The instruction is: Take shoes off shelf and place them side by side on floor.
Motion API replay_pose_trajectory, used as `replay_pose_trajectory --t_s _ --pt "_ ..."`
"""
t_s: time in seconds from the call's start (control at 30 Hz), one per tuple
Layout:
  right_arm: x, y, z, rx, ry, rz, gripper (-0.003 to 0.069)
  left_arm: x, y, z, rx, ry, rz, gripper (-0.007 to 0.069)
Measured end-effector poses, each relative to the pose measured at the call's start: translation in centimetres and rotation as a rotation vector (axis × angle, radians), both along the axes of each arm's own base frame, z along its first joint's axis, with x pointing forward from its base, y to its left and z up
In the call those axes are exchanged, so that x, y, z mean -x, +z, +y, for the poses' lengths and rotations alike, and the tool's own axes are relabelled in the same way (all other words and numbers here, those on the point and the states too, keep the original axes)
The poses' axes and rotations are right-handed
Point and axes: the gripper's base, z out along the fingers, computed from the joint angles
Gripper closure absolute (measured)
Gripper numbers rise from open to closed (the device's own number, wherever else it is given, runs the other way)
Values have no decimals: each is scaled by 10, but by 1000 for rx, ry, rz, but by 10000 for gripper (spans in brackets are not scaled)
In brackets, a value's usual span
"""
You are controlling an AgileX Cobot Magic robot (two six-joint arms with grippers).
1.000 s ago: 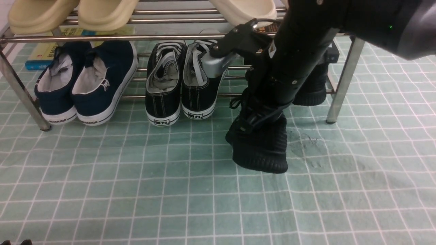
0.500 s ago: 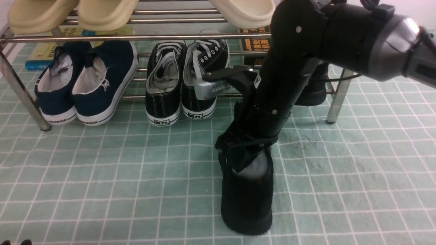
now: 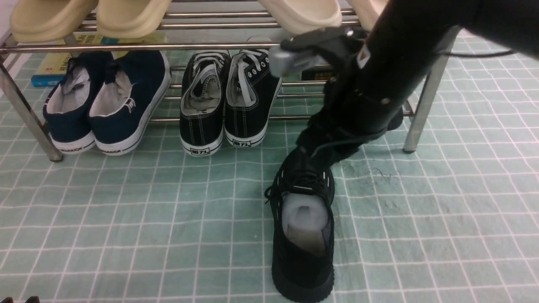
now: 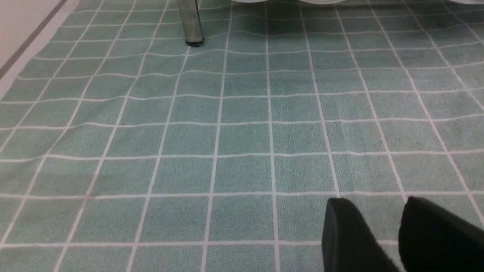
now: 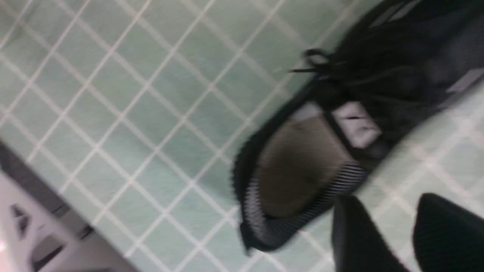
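Wide bare floor (image 3: 126, 235) lies open at 9 o'clock of the black mesh shoe (image 3: 303, 269), and more is found at 3 o'clock. At 12 o'clock the way is barred by the right arm (image 3: 379, 84). Behind it, the shelf (image 3: 417, 126) is filled by canvas sneakers (image 3: 248, 113) and navy slip-ons (image 3: 126, 97).

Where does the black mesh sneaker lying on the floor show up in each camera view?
Front view: black mesh sneaker low, just right of centre, heel toward the camera.
Left wrist view: not in it.
Right wrist view: mid-picture, blurred.
Shared landmark: the green floor with white grid lines.
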Motion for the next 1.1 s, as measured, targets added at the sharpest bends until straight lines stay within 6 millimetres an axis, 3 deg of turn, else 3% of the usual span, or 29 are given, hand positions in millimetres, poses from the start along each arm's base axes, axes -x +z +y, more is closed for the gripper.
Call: replay_pose_trajectory --t_s 0.03,0.13,0.2,0.3,0.43,0.57,0.87,1.1 --pt "2 4 -3 3 -5 -15 474 0 0 0 0 0 0 383" --pt "15 34 -23 11 -65 -119 627 0 0 0 0 0 0 383" --pt "19 41 -29 13 -88 -143 666 0 0 0 0 0 0 383" --pt "18 43 -32 29 -102 -164 672 0 0 0 0 0 0 383" --pt "1 30 -25 55 -128 -204 645 0 0 0 0 0 0 383" --pt "-18 11 -20 143 -137 -252 541 0 0 0 0 0 0 383" --pt "-67 -34 -10 335 -173 -427 197 0 0 0 0 0 0 382" --pt "-89 -53 -8 412 -230 -532 118 0 0 0 0 0 0 382"
